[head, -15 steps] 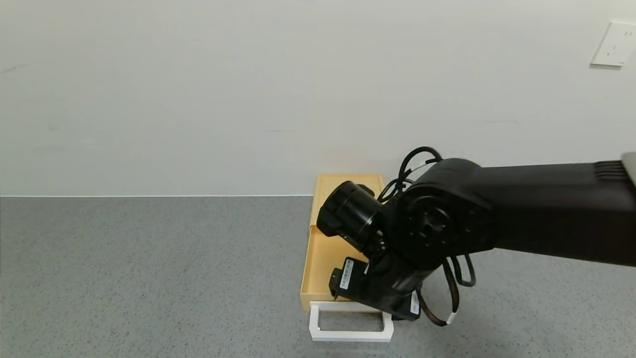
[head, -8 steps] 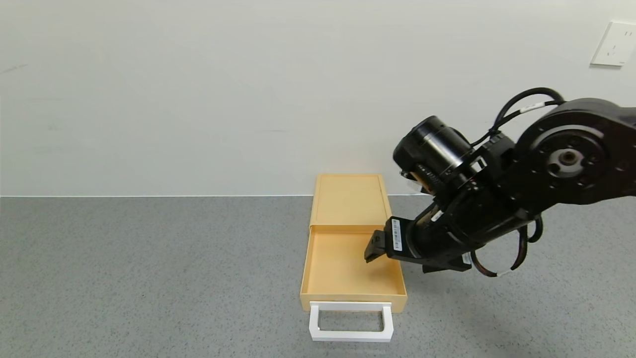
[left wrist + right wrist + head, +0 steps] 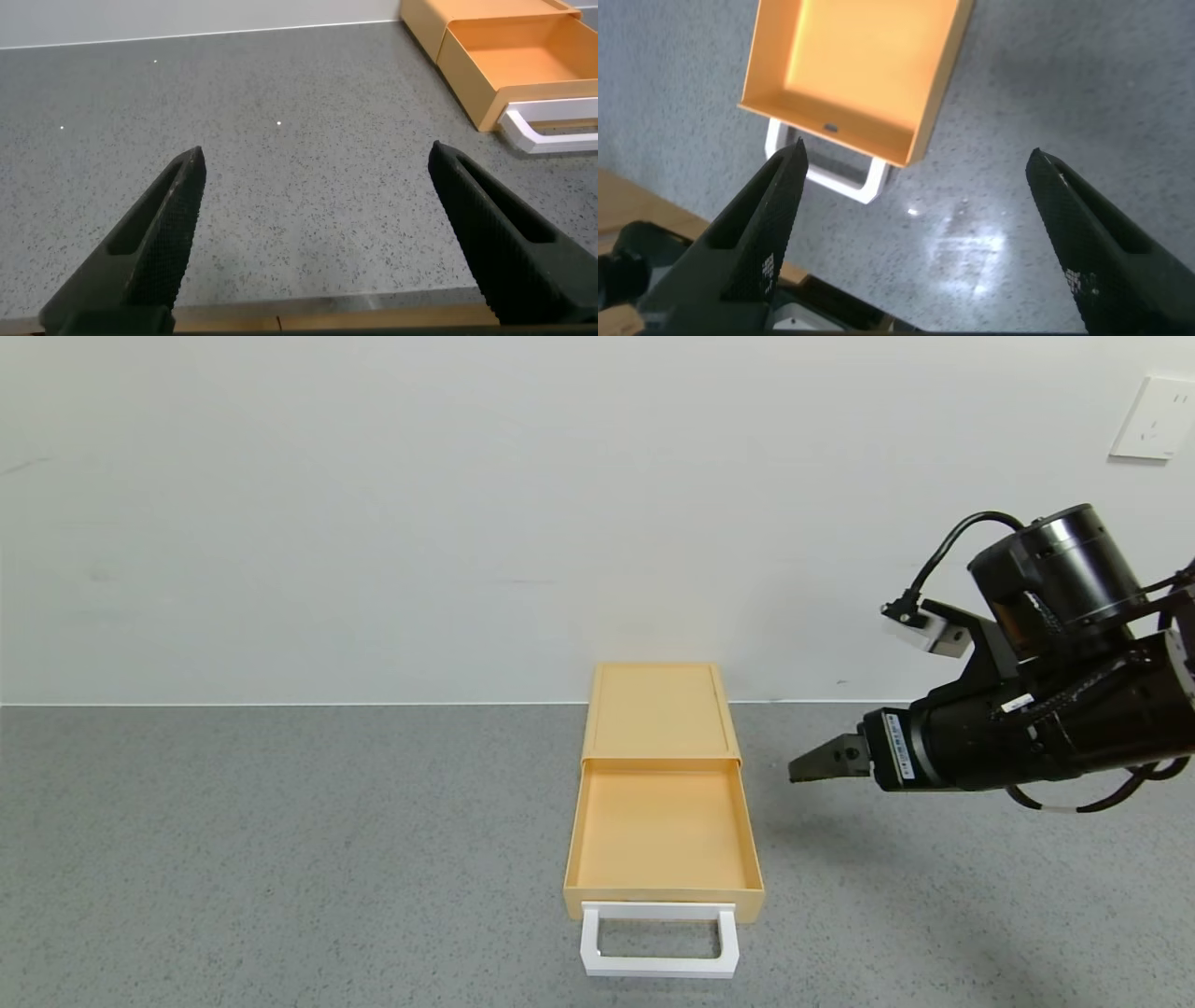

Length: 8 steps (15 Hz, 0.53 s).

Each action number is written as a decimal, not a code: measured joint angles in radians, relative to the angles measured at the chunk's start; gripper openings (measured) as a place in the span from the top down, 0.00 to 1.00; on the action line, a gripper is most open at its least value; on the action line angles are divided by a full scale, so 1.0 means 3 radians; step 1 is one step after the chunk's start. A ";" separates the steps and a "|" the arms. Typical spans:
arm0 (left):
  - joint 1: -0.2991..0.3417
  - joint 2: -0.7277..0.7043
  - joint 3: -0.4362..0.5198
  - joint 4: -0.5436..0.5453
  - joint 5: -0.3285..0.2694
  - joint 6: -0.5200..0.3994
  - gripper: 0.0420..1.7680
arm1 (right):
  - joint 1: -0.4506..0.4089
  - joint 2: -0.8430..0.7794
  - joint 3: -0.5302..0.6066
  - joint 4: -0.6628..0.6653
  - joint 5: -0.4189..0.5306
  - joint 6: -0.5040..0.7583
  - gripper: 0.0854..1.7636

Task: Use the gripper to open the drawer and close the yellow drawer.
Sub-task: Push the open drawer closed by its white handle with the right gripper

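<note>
The yellow drawer [image 3: 661, 826] stands pulled out of its flat yellow casing [image 3: 659, 709], empty, with its white loop handle [image 3: 659, 941] toward me. My right gripper [image 3: 805, 769] hovers above the table to the right of the drawer, apart from it, pointing left. In the right wrist view the right gripper [image 3: 917, 151] is open and empty, with the drawer [image 3: 859, 65] and handle [image 3: 842, 177] below it. My left gripper [image 3: 317, 150] is open and empty over bare table, well left of the drawer [image 3: 523, 51]; it is out of the head view.
The grey speckled table [image 3: 280, 859] runs back to a white wall with a socket [image 3: 1156, 420] at the upper right. The table's wooden front edge [image 3: 374, 317] lies under the left gripper. Part of my base [image 3: 635, 271] shows past that edge.
My right arm has lifted off the drawer's front and swung up and to the right, clear of it. The drawer has stayed pulled out.
</note>
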 joint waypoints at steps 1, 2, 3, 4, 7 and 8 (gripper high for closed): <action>0.0000 0.0000 0.0000 0.0001 0.0000 0.0000 0.03 | -0.0066 -0.0060 0.0077 -0.0085 0.0006 -0.0059 0.03; 0.0000 0.0000 0.0000 0.0000 0.0000 0.0000 0.03 | -0.0109 -0.0106 0.0132 -0.0119 0.0005 -0.0097 0.03; -0.0001 0.0000 0.0000 0.0000 0.0000 0.0000 0.03 | -0.0135 -0.0149 0.0178 -0.0135 0.0004 -0.0130 0.03; -0.0001 0.0000 0.0000 0.0000 0.0000 0.0000 0.03 | -0.0159 -0.0179 0.0202 -0.0138 0.0001 -0.0160 0.03; -0.0001 0.0000 0.0000 0.0001 0.0000 0.0000 0.03 | -0.0248 -0.0255 0.0266 -0.0146 0.0010 -0.0291 0.03; -0.0001 0.0000 0.0000 0.0000 0.0000 0.0000 0.03 | -0.0261 -0.0274 0.0305 -0.0149 0.0010 -0.0370 0.03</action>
